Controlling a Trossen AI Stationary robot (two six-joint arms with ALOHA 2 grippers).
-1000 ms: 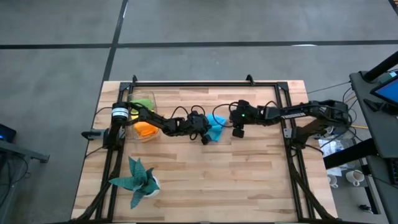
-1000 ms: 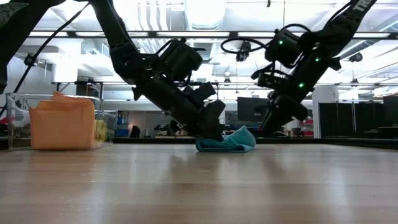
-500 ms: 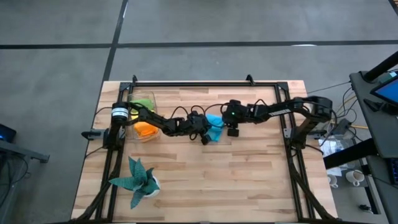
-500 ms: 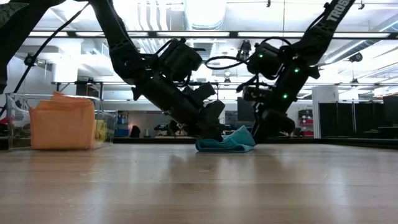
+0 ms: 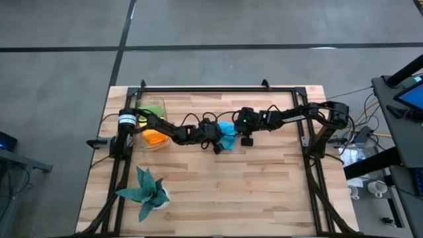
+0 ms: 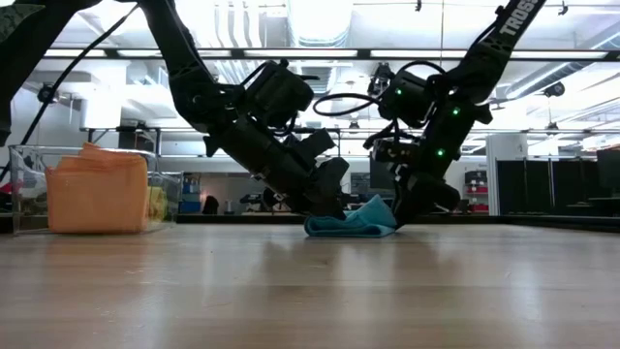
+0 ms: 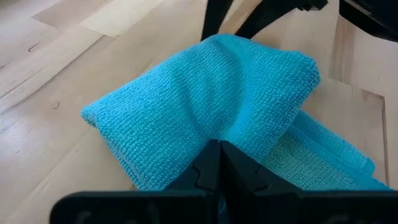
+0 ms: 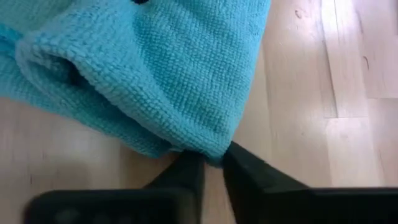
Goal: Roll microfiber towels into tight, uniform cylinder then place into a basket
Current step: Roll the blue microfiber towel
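High view: table w/ both arms meeting mid-board; basket at ~9 o'clock already holds orange + green towels. Blue towel lies bunched near centre, L gripper pressed together on its fold, prob. anchoring it for rolling. R gripper at 3 o'clock side, tips narrowed, nipping a corner.

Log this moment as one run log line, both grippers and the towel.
left gripper: shut on blue towel | right gripper: fingers closing on towel's corner | basket: holds orange towel | stage: rolling
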